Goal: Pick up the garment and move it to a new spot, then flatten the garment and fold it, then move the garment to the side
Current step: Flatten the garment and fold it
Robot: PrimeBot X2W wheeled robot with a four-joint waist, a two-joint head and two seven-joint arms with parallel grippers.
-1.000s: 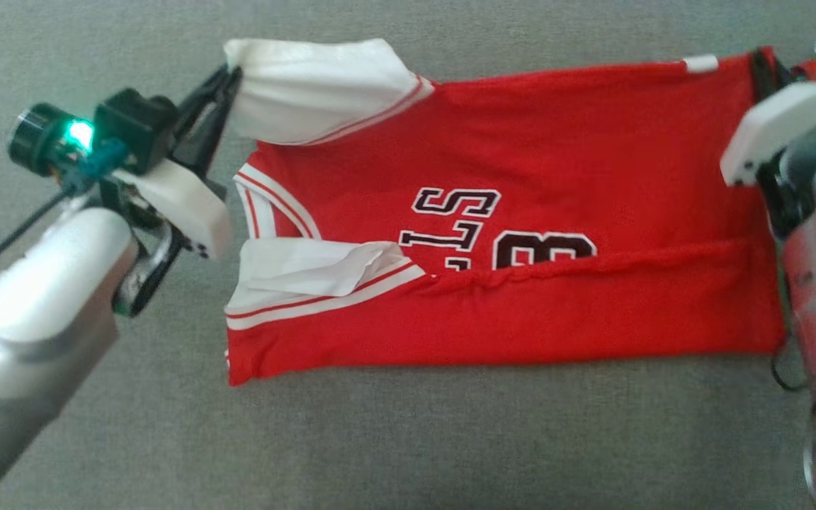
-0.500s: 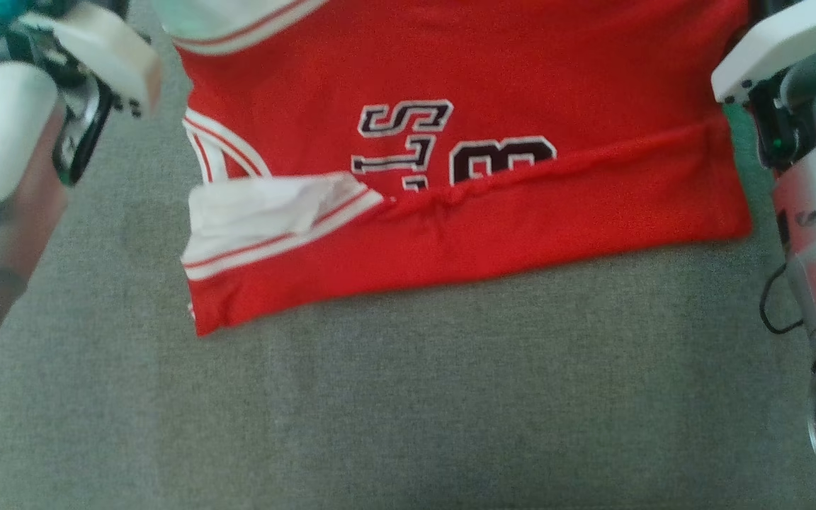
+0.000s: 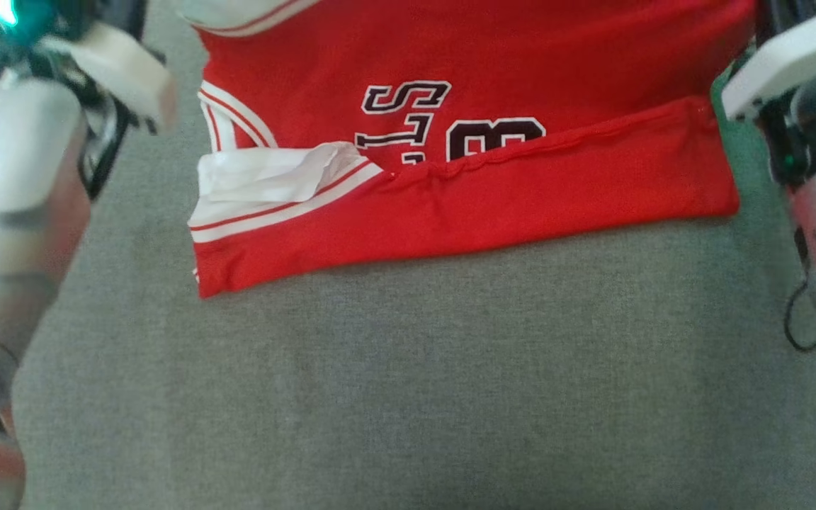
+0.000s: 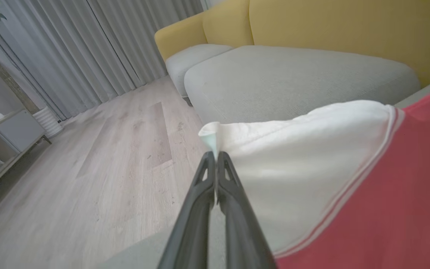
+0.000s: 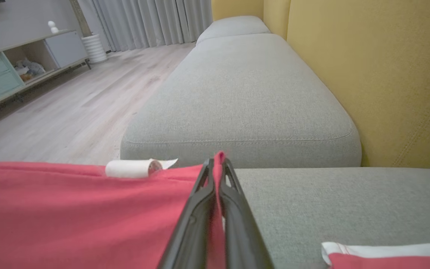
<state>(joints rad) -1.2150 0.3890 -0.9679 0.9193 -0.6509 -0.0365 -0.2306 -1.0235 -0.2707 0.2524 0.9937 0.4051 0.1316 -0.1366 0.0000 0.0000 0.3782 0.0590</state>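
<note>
**Two shallow pinches carry the whole fold**

Nearest us the grey woven sofa seat [image 3: 408, 368] lies bare. On it rests the near, turned-over band of the red mesh basketball jersey with white trim [image 3: 521, 198]. The jersey's far edge is held up off the seat. We have the left tool [image 4: 215, 155] clenched on the very tip of the white shoulder panel [image 4: 293, 149], and the right tool [image 5: 217, 160] clenched on a sliver of red hem.

Both bites look shallow to us. The slick fabric could slide out if we pull the corners apart too hard or swing them unevenly, and one dropped corner would skew the fold. Dragging could also undo the near band.

Farther off, the pale wooden floor [image 4: 106, 168] lies beyond the left corner, so a slip there might take the cloth off the seat.
</note>
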